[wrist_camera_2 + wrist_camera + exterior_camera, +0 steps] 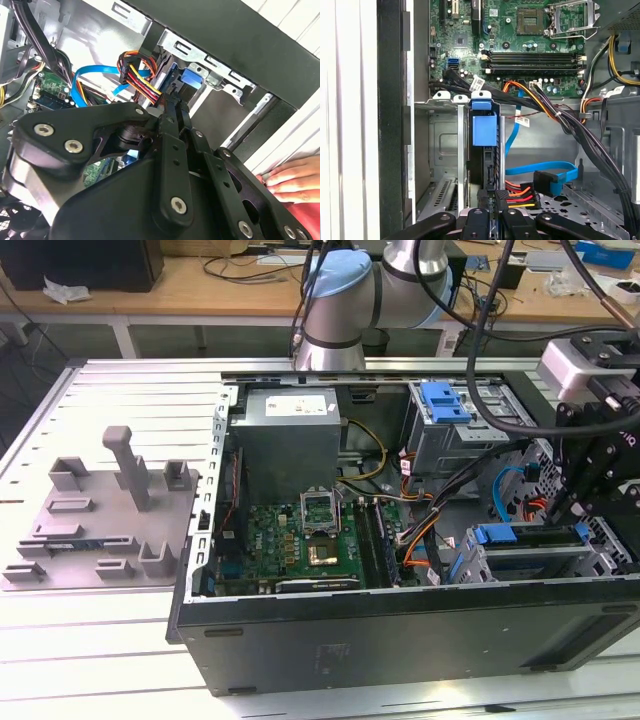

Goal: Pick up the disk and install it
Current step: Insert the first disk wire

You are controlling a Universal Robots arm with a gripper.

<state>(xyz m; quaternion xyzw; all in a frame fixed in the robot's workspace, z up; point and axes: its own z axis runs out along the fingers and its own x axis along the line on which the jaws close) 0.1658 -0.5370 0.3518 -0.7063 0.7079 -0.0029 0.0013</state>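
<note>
While its two black fingers (170,150) are pressed together on nothing, one black gripper (494,194) is held at one rectangular silver metal disk (484,131) framed by a blue plastic caddy rail.

The disk is seen slotted into one grey metal drive bay (445,150) of one open black computer case (400,630) — low at the exterior view's right. Whether the fingertips touch its near end cannot be told. One grey plastic fixture plate (100,530) with upright posts lies outside the case at the exterior view's left — well apart from the disk. One person's hand (292,180) is seen beside the case wall.
</note>
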